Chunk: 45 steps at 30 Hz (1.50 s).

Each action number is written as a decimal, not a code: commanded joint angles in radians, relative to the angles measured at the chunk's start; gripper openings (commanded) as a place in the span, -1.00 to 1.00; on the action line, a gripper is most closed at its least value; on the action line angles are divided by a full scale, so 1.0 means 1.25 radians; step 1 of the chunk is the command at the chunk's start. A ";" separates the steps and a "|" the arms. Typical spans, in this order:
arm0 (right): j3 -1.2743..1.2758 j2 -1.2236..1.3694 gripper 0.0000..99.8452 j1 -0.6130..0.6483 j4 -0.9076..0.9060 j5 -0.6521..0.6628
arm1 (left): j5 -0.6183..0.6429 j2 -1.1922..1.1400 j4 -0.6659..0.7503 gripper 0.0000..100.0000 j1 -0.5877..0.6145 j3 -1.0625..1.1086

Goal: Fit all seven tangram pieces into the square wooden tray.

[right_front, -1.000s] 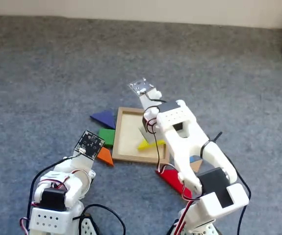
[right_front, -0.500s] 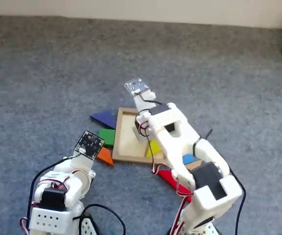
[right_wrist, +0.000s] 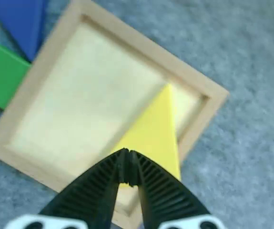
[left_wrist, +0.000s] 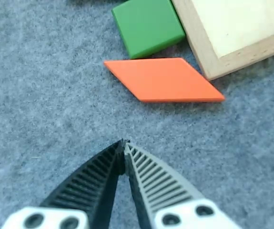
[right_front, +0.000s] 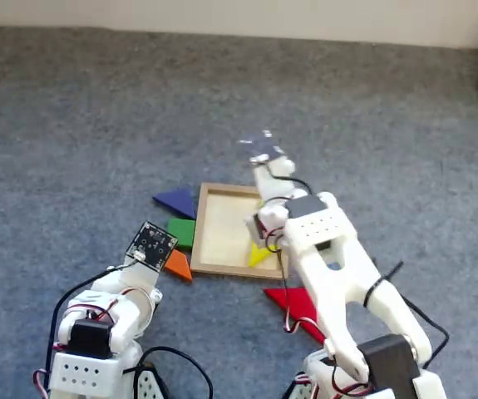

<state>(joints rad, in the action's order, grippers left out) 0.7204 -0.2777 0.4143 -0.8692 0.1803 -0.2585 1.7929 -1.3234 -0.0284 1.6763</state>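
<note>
Right gripper point(right_wrist: 127, 168) closed, seemingly empty, over yellow triangle point(right_wrist: 158, 133) in tray point(right_wrist: 151, 53) | left gripper point(left_wrist: 124, 149) closed, empty

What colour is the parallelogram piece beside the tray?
The parallelogram is orange, clearest in the left wrist view.

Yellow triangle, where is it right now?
In the high view, the yellow triangle lies in the wooden tray, at its near right corner, under the right gripper.

White blocky plastic left arm point(right_front: 110, 312) and right arm point(right_front: 338, 274) carry black motors and looping black and red cables. Black left claw point(left_wrist: 124, 143) and right claw point(right_wrist: 127, 160) have ribbed fingers point(left_wrist: 148, 176) on white screw-holed bases.
</note>
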 commanded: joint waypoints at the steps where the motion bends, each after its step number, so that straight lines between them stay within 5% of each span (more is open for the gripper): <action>1: 0.003 -0.050 -0.97 -0.036 -0.057 0.006 | -0.006 0.021 -0.002 -0.99 0.004 0.015; 12: 0.002 0.079 -0.97 0.031 -0.123 0.058 | -0.006 0.021 -0.002 -0.99 0.004 0.015; 27: 0.003 0.114 -0.97 0.132 0.126 -0.021 | -0.006 0.021 -0.002 -0.99 0.004 0.015; 45: 0.013 0.042 -0.97 0.134 0.197 -0.037 | -0.006 0.021 -0.002 -0.99 0.004 0.015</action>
<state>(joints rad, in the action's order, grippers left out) 0.7327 -0.1734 0.5846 -0.6974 0.1419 -0.2585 1.7929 -1.3234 -0.0284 1.6763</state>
